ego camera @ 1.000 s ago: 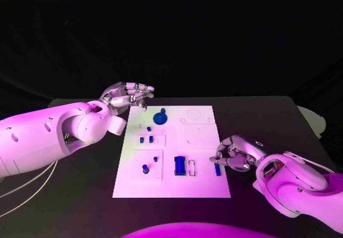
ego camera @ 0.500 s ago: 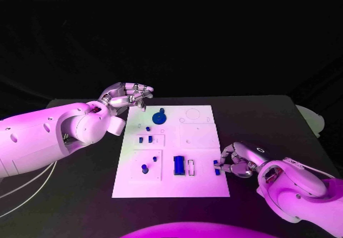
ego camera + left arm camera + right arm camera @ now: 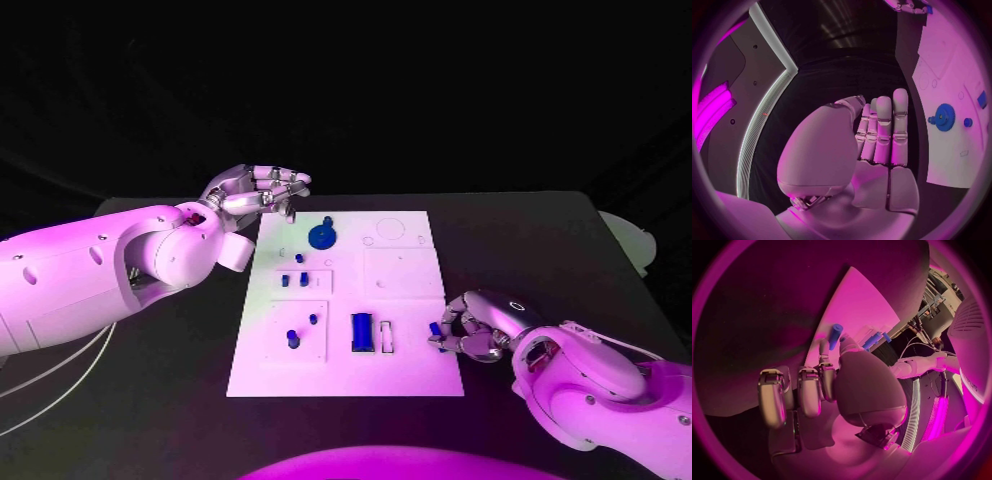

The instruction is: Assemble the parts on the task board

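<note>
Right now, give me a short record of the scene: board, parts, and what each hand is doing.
board: white task board lying in the middle of the black table
gear: blue gear at the board's far end
right hand: right hand at the board's right edge, pinching a small blue peg
left hand: left hand raised beyond the board's far left corner, fingers curled, holding nothing
block: blue rectangular block near the board's near end

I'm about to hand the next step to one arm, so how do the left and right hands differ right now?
The left hand sits beyond the task board's far left corner, off the plate; the right hand is at its near right edge. The left hand holds nothing, fingers curled together; the right hand pinches a small blue part. Both are silver hands on white arms.
</note>
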